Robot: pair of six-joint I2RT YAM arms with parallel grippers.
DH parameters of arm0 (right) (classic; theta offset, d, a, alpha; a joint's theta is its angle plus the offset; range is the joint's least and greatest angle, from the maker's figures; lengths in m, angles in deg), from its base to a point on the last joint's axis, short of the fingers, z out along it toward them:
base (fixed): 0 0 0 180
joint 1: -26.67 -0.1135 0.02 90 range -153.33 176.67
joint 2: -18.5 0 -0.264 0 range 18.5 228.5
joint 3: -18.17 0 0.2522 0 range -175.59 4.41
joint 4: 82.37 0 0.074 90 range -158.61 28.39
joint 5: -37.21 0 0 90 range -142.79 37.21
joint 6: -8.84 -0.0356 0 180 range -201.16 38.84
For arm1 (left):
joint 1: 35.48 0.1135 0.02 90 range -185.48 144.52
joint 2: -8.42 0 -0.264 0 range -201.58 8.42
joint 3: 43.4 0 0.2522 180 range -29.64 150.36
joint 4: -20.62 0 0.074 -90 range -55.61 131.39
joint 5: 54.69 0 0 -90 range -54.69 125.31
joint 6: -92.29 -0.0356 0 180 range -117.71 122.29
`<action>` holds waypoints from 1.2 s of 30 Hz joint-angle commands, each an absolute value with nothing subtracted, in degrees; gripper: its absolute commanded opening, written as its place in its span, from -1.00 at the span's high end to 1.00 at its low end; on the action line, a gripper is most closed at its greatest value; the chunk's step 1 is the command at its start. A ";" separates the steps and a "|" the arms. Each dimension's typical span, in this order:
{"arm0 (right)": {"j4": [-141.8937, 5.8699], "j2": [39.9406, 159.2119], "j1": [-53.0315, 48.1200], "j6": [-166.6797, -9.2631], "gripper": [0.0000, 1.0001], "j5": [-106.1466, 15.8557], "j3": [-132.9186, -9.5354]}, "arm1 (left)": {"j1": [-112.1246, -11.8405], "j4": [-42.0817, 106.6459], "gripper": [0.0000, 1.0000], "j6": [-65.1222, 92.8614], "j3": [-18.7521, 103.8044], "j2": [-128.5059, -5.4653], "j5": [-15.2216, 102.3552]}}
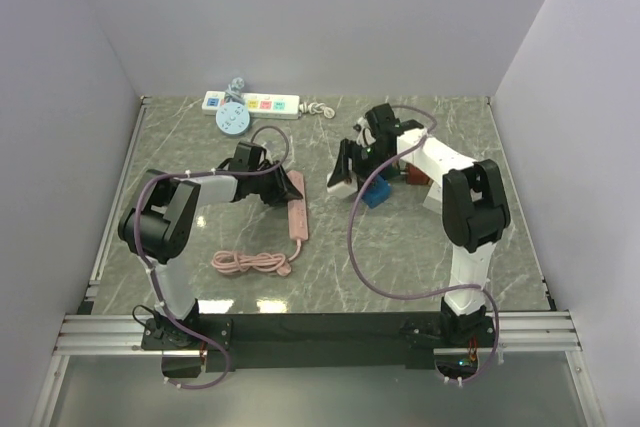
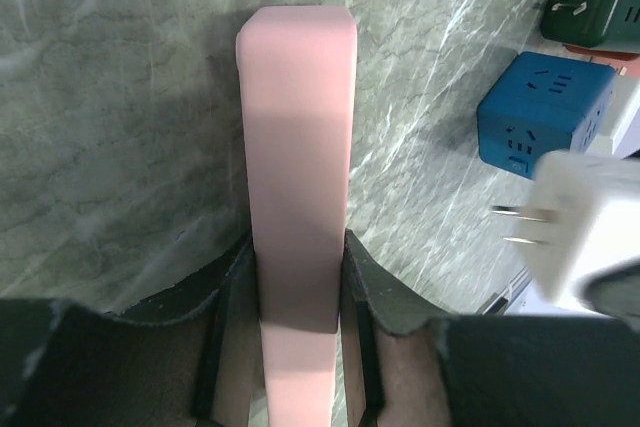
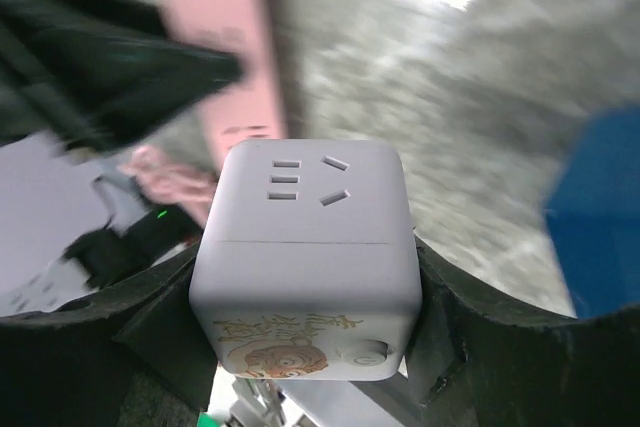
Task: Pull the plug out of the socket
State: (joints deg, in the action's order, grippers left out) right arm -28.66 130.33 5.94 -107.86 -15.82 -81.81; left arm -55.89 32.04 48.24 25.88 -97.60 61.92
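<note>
Plug [image 3: 305,257], white cube, gripped by right fingers [image 3: 445,322], apart from pink strip [image 2: 300,147] clamped in left fingers [image 2: 378,292].

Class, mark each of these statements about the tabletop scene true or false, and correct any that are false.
1. The left end effector grips a pink power strip. True.
2. The right end effector holds nothing. False: it is closed on a white cube adapter.
3. The adapter's prongs sit inside the pink power strip. False: they are bare in the air, apart from it.
4. A blue cube rests on the table. True.
</note>
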 commanded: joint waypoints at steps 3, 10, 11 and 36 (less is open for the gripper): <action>-33.62 124.58 7.94 -113.66 1.00 -33.08 -77.34 | -55.52 34.21 0.99 47.20 28.10 -95.82 57.63; -34.25 129.05 10.59 -114.29 0.99 -39.16 -78.56 | -49.12 37.28 0.99 46.85 37.04 -97.40 58.16; -33.89 129.50 10.50 -114.47 0.88 -39.69 -78.74 | -48.32 37.37 0.99 47.20 38.20 -97.75 58.33; -31.25 119.84 10.59 -114.65 -0.84 -43.65 -74.69 | -30.21 -9.60 0.99 91.48 33.91 -103.98 37.78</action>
